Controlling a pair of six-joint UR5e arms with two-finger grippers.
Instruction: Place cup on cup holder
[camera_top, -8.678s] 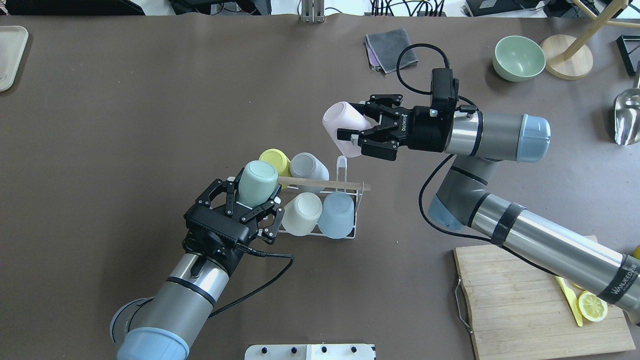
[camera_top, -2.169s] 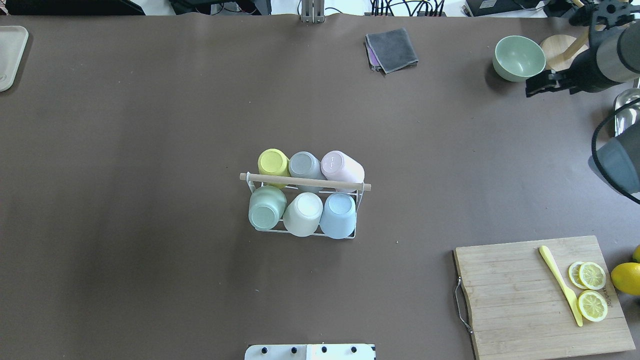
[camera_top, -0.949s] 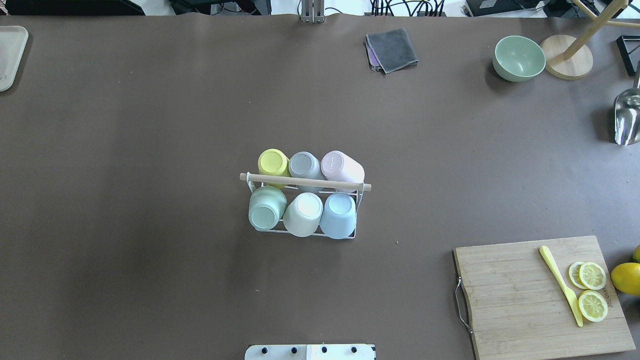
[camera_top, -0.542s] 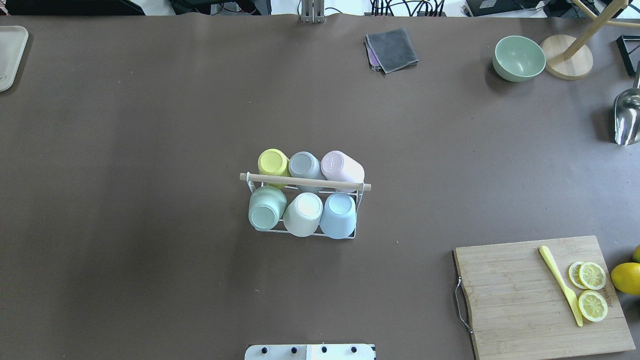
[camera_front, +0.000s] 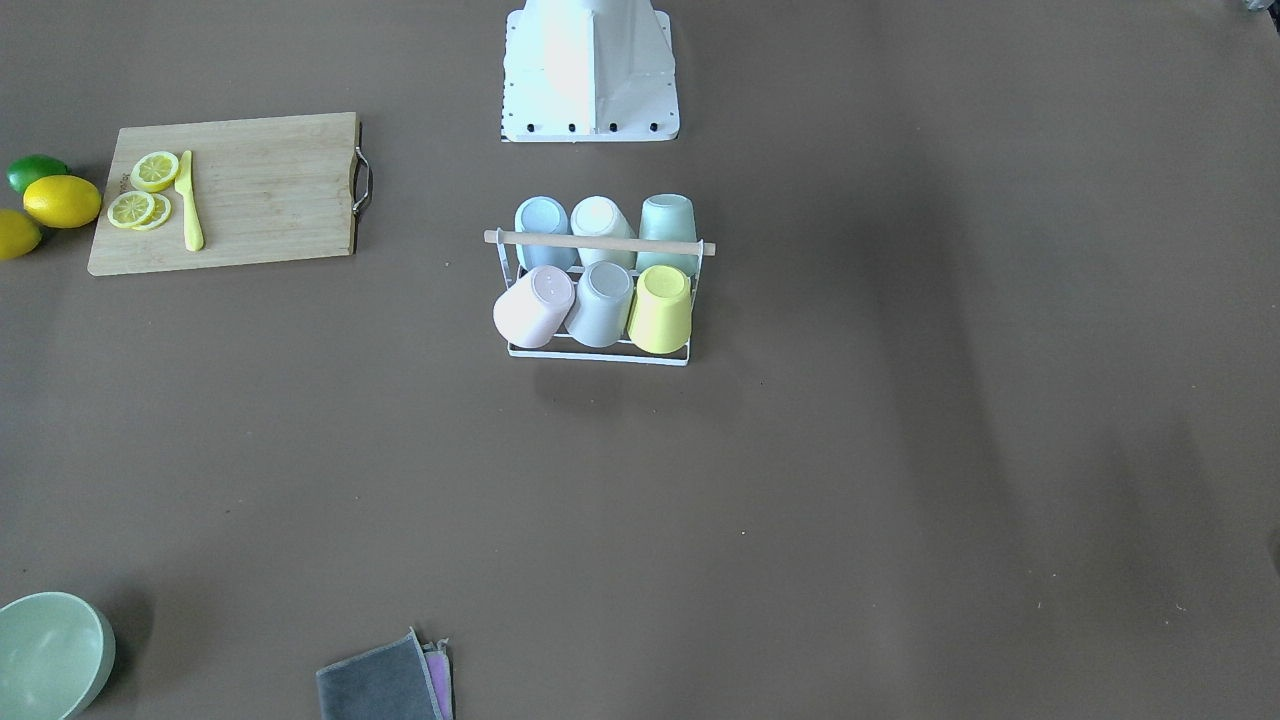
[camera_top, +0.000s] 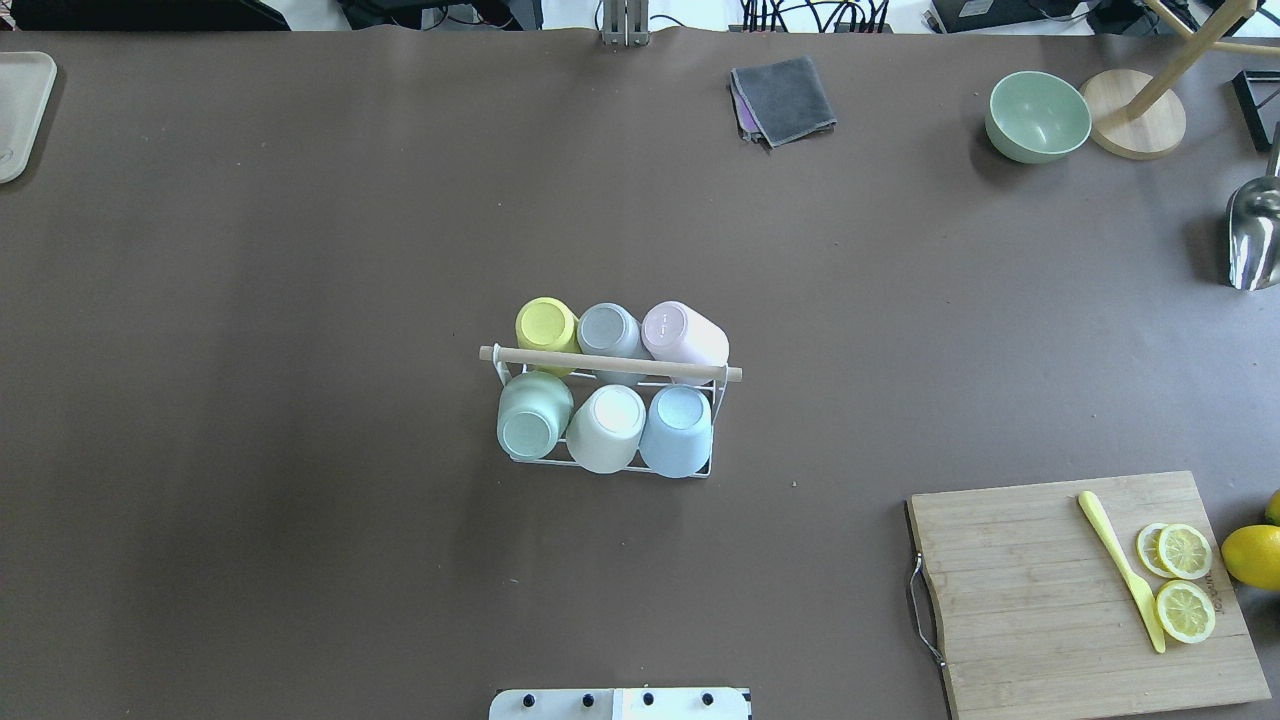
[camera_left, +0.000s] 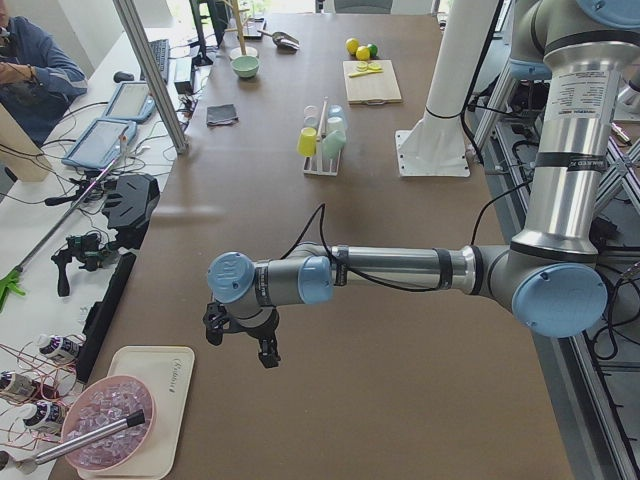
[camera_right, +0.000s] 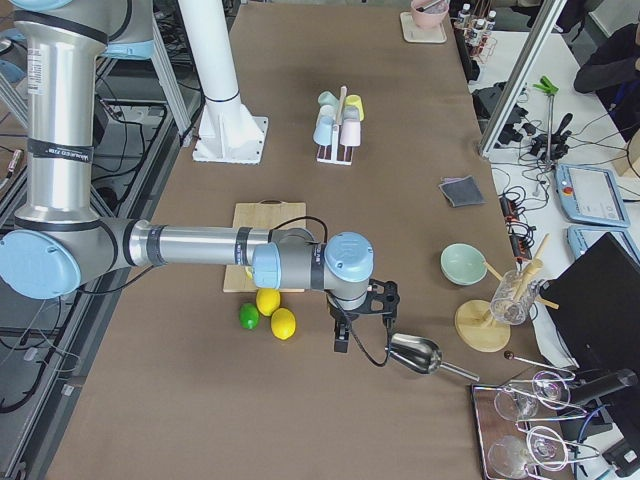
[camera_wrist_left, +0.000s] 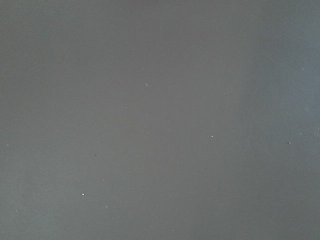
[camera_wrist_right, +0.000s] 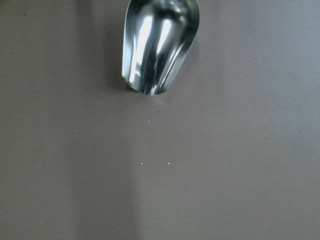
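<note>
The cup holder, a white wire rack with a wooden rod handle, stands mid-table, also in the front view. Several cups sit upside down on its prongs: yellow, grey and pink in the far row, green, white and blue in the near row. My left gripper hovers over bare table at the table's left end. My right gripper hovers by a metal scoop at the right end. Both are open.
A wooden cutting board with lemon slices and a yellow knife lies at front right. A green bowl, a grey cloth and a wooden stand sit at the back. A tray lies by the left gripper.
Earlier both grippers held cups at the rack, green in the left, pink in the right. Both cups now sit on the rack and both arms have left the overhead view.
</note>
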